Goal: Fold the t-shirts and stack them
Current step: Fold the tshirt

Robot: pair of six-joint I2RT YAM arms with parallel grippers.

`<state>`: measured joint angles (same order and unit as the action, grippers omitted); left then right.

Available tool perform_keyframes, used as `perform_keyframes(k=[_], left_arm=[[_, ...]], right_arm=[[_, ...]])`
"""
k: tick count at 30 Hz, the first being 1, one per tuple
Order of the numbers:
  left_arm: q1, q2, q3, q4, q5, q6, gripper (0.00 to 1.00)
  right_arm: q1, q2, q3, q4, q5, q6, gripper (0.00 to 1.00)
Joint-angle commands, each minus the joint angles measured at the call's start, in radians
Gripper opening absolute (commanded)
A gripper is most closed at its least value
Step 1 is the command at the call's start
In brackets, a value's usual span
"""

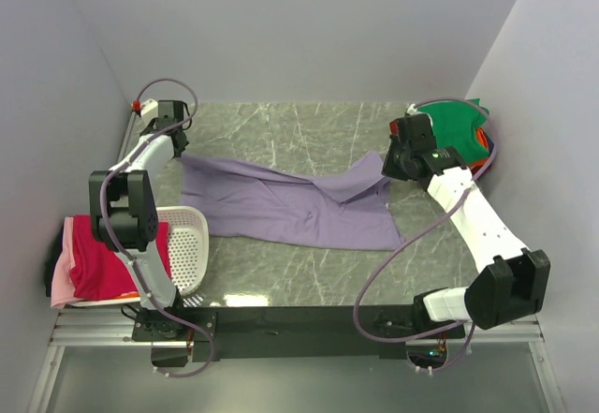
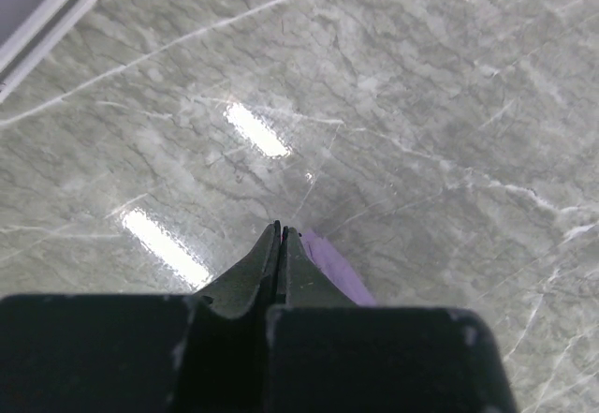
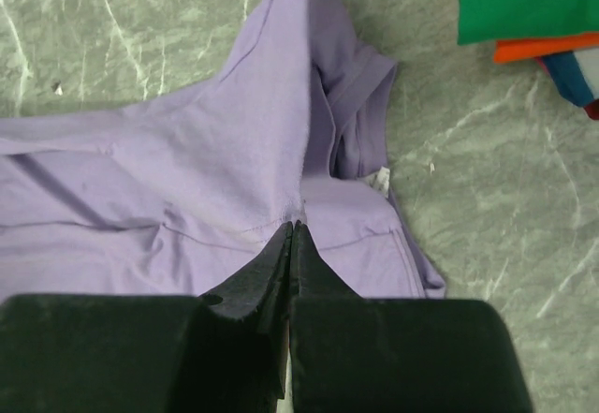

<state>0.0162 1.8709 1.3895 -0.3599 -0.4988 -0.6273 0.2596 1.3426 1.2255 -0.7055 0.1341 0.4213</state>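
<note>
Left gripper (image 2: 282, 232) hangs low over the grey marbled counter (image 2: 440, 76), its dark fingers pressed tight together, a sliver of lavender t-shirt (image 2: 335, 271) peeking out just beside the tips, two bright glare patches (image 2: 257, 130) on the stone ahead, the counter's pale edge rail (image 2: 47, 20) beyond.

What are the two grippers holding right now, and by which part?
Both hold the purple shirt. The right gripper pinches a ridge of cloth near the collar; the left gripper seems to pinch its opposite edge.

open tabletop (image 1: 281, 127) behind lavender shirt (image 1: 281, 202), white basket (image 1: 192, 244) at near left, shirt stack (image 1: 459, 123) far right
</note>
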Motion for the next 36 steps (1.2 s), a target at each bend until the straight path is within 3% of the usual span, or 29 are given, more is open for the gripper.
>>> perform_keyframes(k=[1,25,33,34,36], left_arm=[[0.004,-0.05,-0.012,0.033,-0.052,0.021,0.01],[0.002,-0.027,-0.099,0.071,-0.06,0.046,0.01],[-0.001,-0.085,-0.184,0.087,-0.049,0.017,0.24],[-0.001,-0.104,-0.185,0.079,-0.05,-0.001,0.25],[-0.001,-0.128,-0.181,0.062,-0.049,-0.017,0.27]], right_arm=[[0.006,-0.037,0.035,-0.054,0.004,-0.009,0.0],[0.021,-0.204,-0.13,-0.221,-0.062,0.04,0.0],[0.044,-0.244,-0.244,-0.247,-0.106,0.065,0.0],[0.052,-0.244,-0.251,-0.255,-0.113,0.068,0.18],[0.067,-0.247,-0.247,-0.275,-0.103,0.074,0.37]])
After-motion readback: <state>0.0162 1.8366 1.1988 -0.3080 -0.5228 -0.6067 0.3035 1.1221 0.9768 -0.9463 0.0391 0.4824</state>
